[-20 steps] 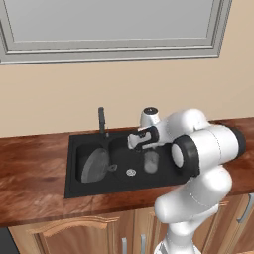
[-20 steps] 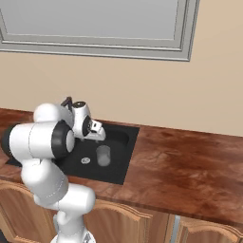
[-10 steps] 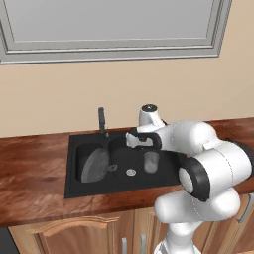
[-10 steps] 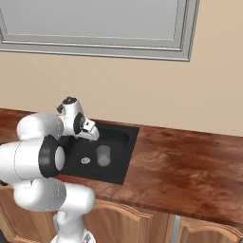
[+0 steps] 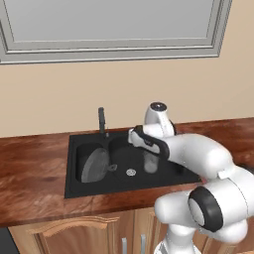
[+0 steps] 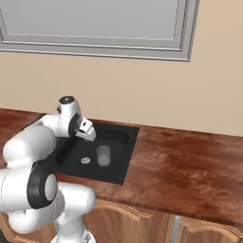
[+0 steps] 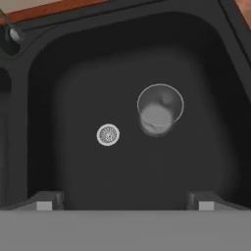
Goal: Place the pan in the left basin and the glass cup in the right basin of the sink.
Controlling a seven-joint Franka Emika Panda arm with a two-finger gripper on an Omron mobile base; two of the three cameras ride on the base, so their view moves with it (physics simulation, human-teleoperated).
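The black sink [image 5: 71, 163] holds both objects. The dark grey pan [image 5: 94, 165] leans inside the narrow left basin [image 5: 82, 149]. Upright on the floor of the wider right basin [image 5: 171, 171] stands the glass cup [image 5: 150, 162], to the right of the silver drain [image 5: 130, 172]. My gripper [image 5: 144, 145] hangs open above the right basin, up and slightly left of the cup, holding nothing. From the right base view the gripper [image 6: 87, 134] is above the cup [image 6: 103, 155]. In the hand view the cup [image 7: 159, 110] and drain [image 7: 108, 135] lie beyond my open gripper [image 7: 125, 203].
A slim dark faucet [image 5: 101, 121] rises at the sink's back edge, left of my hand. Brown wooden counter [image 6: 190, 166] stretches to both sides of the sink. A wall with a framed window [image 5: 109, 25] stands behind. Cabinet doors sit below.
The hand has lifted away from the glass cup and now sits higher over the right basin. The arm's elbow has swung outward. Cup and pan have stayed in place.
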